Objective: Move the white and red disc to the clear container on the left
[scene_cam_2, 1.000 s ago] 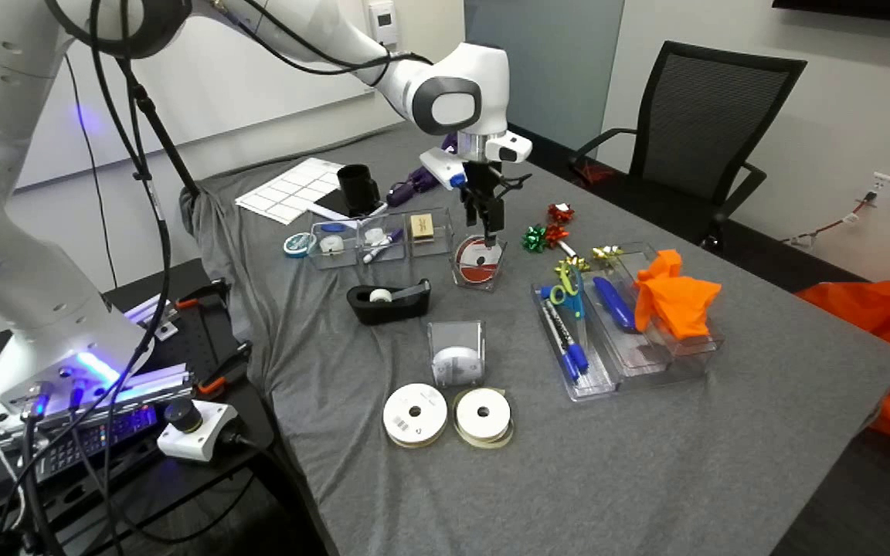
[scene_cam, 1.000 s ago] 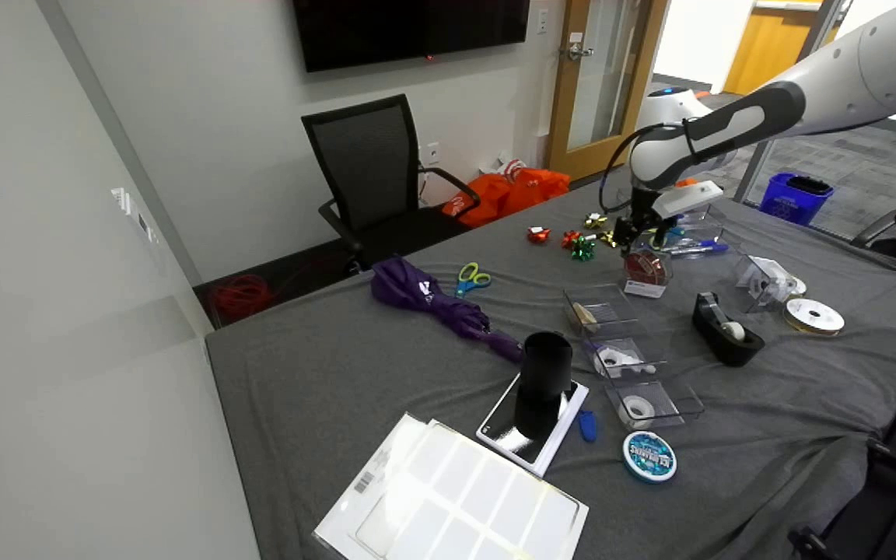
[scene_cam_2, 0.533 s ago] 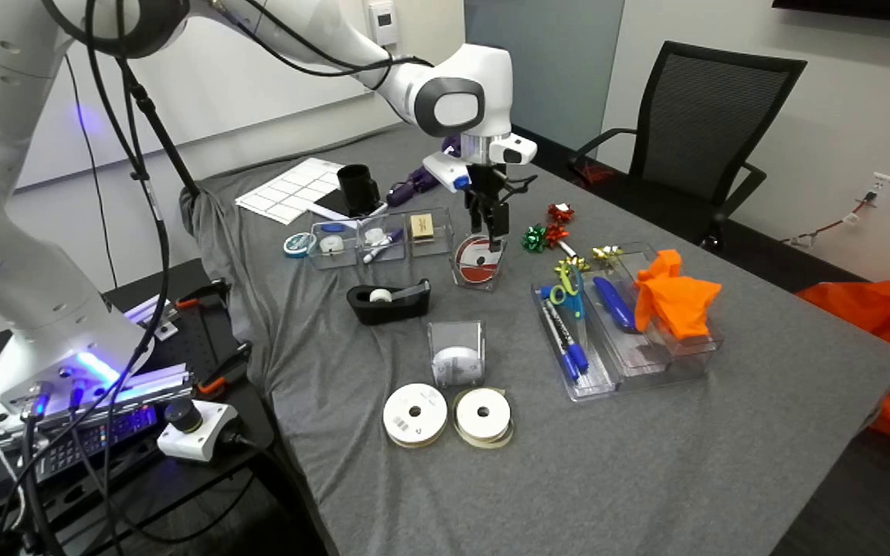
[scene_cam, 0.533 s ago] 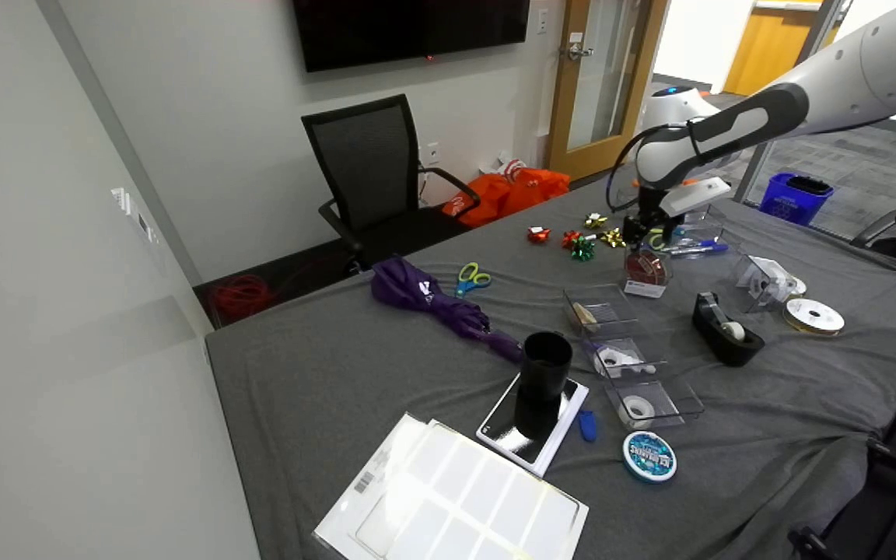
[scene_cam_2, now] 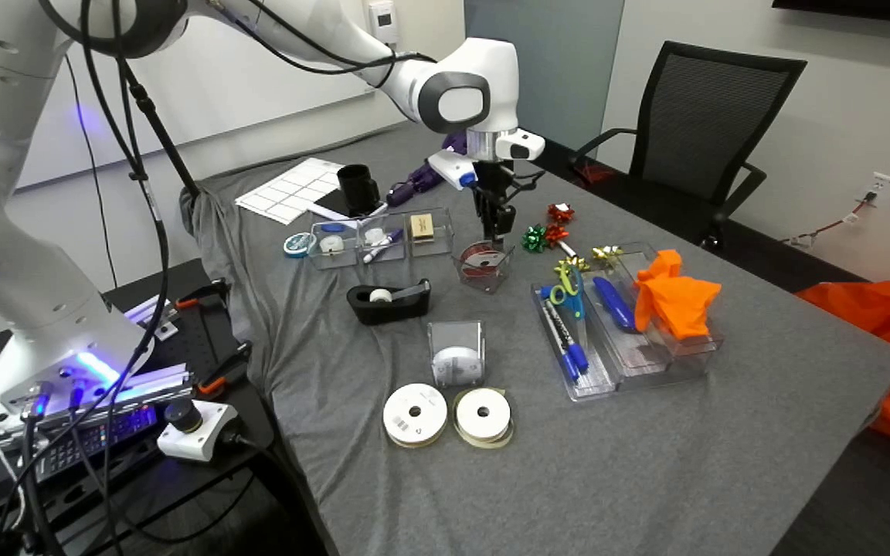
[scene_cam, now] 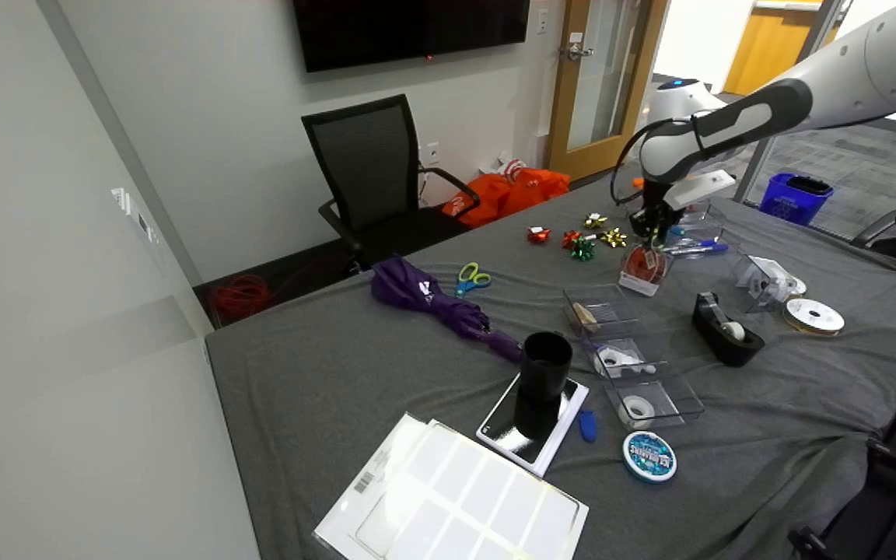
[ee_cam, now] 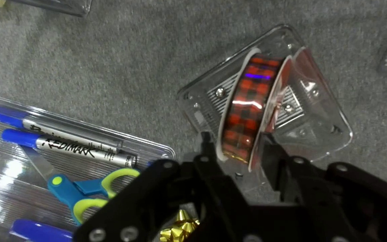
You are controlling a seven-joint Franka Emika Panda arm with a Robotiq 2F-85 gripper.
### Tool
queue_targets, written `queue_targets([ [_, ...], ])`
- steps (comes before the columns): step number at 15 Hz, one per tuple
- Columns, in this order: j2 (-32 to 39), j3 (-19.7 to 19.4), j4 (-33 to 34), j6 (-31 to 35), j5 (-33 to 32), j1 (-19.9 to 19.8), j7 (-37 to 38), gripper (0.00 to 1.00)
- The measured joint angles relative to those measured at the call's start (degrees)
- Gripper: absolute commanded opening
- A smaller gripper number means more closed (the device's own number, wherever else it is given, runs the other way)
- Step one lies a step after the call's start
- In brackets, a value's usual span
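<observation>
The white and red disc point(ee_cam: 247, 111), a spool of red-and-black checked ribbon with white rims, stands on edge in a small clear container point(ee_cam: 328, 111). My gripper point(ee_cam: 237, 139) has one finger at each face of it, and both seem to touch, so the jaws are shut on it. In both exterior views the gripper point(scene_cam_2: 497, 232) points down at the spool, which sits low in its container. Further left in an exterior view stands a row of clear containers point(scene_cam_2: 406, 259). A separate clear container point(scene_cam_2: 456, 332) holds a white roll. I cannot tell which one the task names.
A black tape dispenser point(scene_cam_2: 388, 303) and two ribbon spools point(scene_cam_2: 415, 415) lie nearby. Beside the gripper is a clear tray point(ee_cam: 113, 134) with markers and scissors point(ee_cam: 76, 191). Several shiny bows point(scene_cam_2: 557, 224) lie close by. A black mug point(scene_cam: 546, 362) stands farther off.
The gripper's fingers have closed in around the disc. The disc and its container have turned on the table.
</observation>
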Motion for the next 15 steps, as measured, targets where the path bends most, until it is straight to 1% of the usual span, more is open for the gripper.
queue_targets([
  [1,0.00,0.00,0.28,0.00,0.00,-0.10,-0.01,0.72],
  [4,0.01,-0.01,1.18,0.00,0.02,-0.41,-0.03,0.94],
  [5,0.01,-0.01,1.58,-0.01,0.08,-0.50,-0.03,0.98],
  [6,-0.02,0.00,2.06,-0.06,0.29,-0.57,-0.03,1.00],
  [8,-0.59,0.54,2.72,-0.26,2.03,-0.66,0.21,1.00],
  [12,-4.07,4.43,1.53,-1.47,8.54,-0.45,1.18,1.00],
  [15,-5.98,5.08,0.34,-1.90,9.01,-0.41,1.61,1.00],
])
